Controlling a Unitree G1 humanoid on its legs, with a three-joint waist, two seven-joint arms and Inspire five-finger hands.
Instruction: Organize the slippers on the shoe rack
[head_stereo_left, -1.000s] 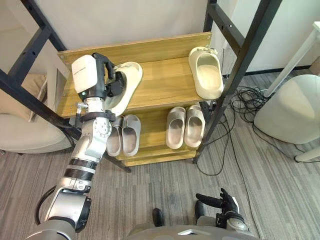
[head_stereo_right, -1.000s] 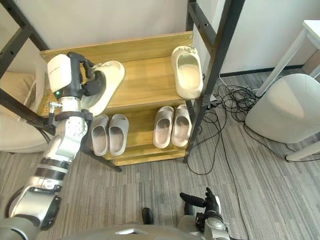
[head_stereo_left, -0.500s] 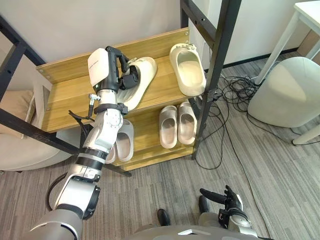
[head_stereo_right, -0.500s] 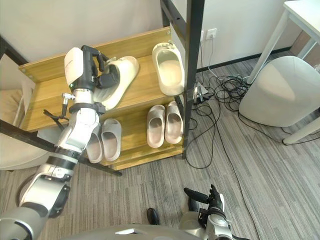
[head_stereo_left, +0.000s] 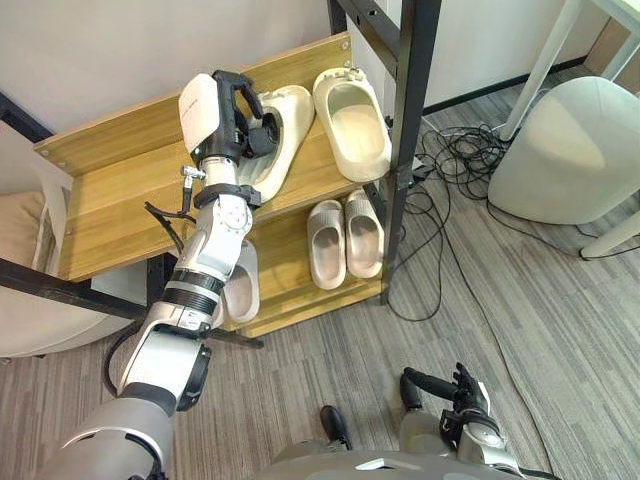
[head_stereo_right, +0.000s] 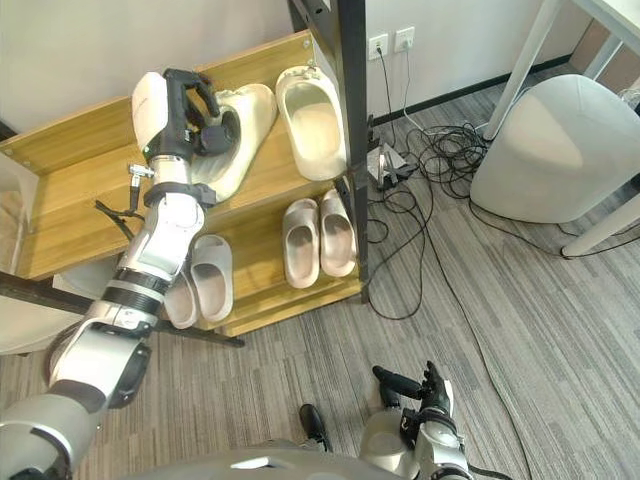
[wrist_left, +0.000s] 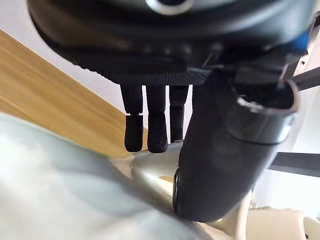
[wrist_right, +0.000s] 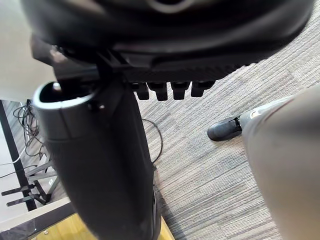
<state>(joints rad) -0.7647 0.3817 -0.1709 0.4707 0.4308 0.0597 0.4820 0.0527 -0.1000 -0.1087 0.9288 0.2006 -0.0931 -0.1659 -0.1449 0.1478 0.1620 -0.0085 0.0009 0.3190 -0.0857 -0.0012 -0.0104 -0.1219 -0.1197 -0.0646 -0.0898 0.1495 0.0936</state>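
A cream slipper (head_stereo_left: 287, 125) lies slanted on the wooden shoe rack's top shelf (head_stereo_left: 120, 205). My left hand (head_stereo_left: 243, 128) is shut on its near rim, the fingers (wrist_left: 150, 132) curled over the edge and the thumb (wrist_left: 220, 165) inside. Its mate, a second cream slipper (head_stereo_left: 352, 125), lies just to the right, close to it. Two grey pairs sit on the lower shelf: one (head_stereo_left: 345, 238) at the right, the other (head_stereo_left: 240, 290) partly hidden behind my left arm. My right hand (head_stereo_left: 456, 385) hangs low over the floor, fingers relaxed and holding nothing.
A black metal post (head_stereo_left: 408, 130) stands right of the rack, close to the second cream slipper. Cables (head_stereo_left: 450, 170) lie on the grey floor beside it. A pale rounded seat (head_stereo_left: 560, 150) sits at the right, and a beige cushion (head_stereo_left: 20, 270) at the left.
My left hand has carried the cream slipper rightwards along the top shelf, up close to its mate. The camera has shifted as well. My right hand has stayed low.
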